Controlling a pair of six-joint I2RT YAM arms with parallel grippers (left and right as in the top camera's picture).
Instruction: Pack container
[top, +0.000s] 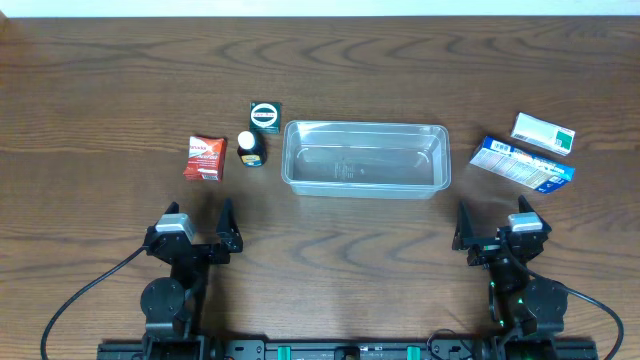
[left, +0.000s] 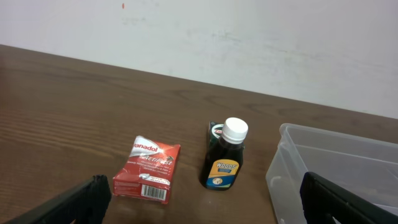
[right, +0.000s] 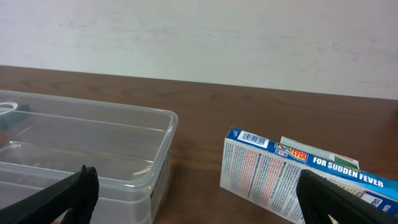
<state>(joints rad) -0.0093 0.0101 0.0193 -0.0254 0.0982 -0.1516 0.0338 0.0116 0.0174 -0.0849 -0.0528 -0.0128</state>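
Note:
The clear plastic container (top: 365, 160) lies empty at the table's middle; its corner shows in the left wrist view (left: 336, 165) and the right wrist view (right: 93, 146). To its left are a red box (top: 205, 158) (left: 148, 169), a dark bottle with a white cap (top: 249, 149) (left: 225, 155) and a green-and-black box (top: 265, 116). To its right lie a blue-and-white carton (top: 522, 164) (right: 280, 174) and a white-and-green box (top: 543, 132). My left gripper (top: 197, 215) (left: 204, 186) stands open, short of the red box. My right gripper (top: 493, 215) (right: 198, 180) is open too, nothing between its fingers.
Both arm bases sit at the table's front edge with cables trailing off each side. A white wall rises behind the table's far edge. Bare wood lies between each gripper and the container.

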